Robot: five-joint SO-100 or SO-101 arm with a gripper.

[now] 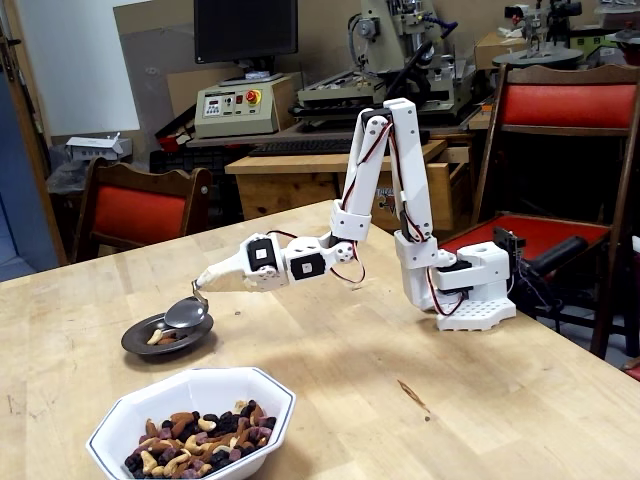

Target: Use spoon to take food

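Fixed view: gripper closed on spoon, handle pinched at the tip, bowl hanging just above the dark plate at left; a few nuts lying on that plate; food heaped in white bowl at near edge of wooden table.

Count on table: 1 white arm with 1 gripper, 1 spoon, 1 dark plate, 1 white bowl. Food in bowl: too many pieces to count; a few on plate. Behind: 2 red chairs, 1 monitor.
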